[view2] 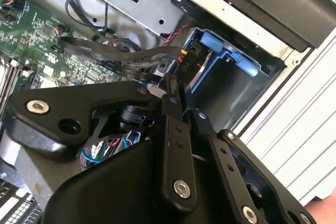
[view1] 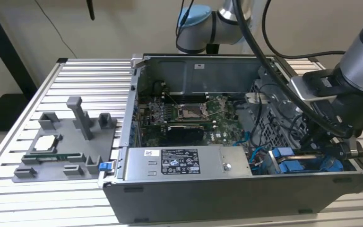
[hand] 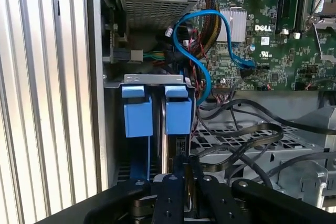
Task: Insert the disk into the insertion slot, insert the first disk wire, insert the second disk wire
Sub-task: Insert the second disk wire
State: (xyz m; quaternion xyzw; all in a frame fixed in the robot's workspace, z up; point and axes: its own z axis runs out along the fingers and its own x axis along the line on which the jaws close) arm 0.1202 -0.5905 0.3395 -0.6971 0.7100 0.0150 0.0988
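Hovering inside the open grey computer case point(view1: 245, 198), the black gripper point(hand: 182, 169) sits at the corner bay on the exterior view's right. Fingers point(hand: 170, 192) look pressed nearly together, tips right at the edge of the flat silver-grey disk point(hand: 169, 148) in its bright blue plastic carrier; can't tell for sure whether they pinch it or just touch.

The disk stands on edge directly ahead of the fingertips, down in the grey plain-walled insertion slot point(view2: 231, 87), its blue end tab point(hand: 178, 109) on the far side from the fingers. A second blue tab point(hand: 138, 114) sits just beside it, to one side of the tips. In the second wrist view the disk point(view2: 195, 72) shows just past the fingertips, blue carrier arms wrapping it.

A light-blue flat data cable point(hand: 202, 45) loops beyond the tabs, further from the fingers, running toward the green motherboard point(hand: 283, 35). Black flat cables point(hand: 247, 135) lie beside the fingers over a perforated metal cage point(hand: 231, 142).

The silver power supply box point(view1: 185, 163) sits well away from the gripper, along the case's near wall. A grey parts tray point(view1: 68, 146) rests outside the case on the slatted aluminium table point(view1: 17, 137).
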